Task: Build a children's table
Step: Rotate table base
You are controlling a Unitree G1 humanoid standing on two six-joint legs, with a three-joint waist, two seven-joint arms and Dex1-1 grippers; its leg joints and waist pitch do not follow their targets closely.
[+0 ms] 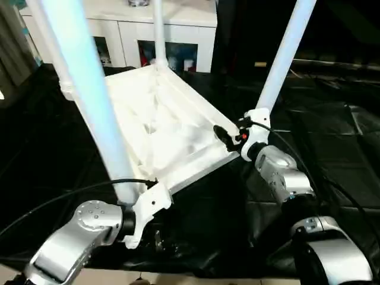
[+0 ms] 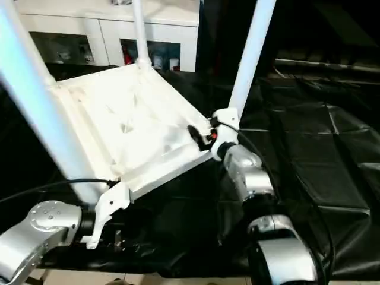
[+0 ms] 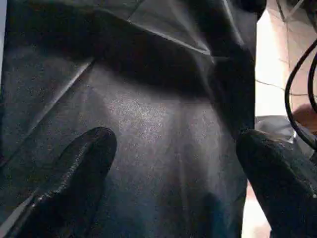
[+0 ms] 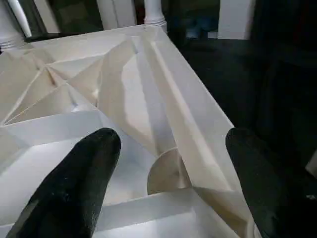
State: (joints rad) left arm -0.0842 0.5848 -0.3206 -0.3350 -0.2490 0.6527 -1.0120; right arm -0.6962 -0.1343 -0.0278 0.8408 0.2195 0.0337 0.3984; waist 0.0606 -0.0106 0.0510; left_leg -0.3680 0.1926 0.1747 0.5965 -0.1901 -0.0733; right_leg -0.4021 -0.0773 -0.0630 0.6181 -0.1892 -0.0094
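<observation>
Both silver forearms reach forward, the left pincer (image 3: 173, 183) low with fingers spread wide, the right pincer (image 4: 168, 183) raised, also spread.

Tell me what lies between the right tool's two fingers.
In the right wrist view, the right tool stands open over the tabletop's ribbed underside; a round corner socket lies between the fingers, untouched.

White table (image 1: 172, 127) (ribbed), black sheet (image 1: 320, 154)
</observation>
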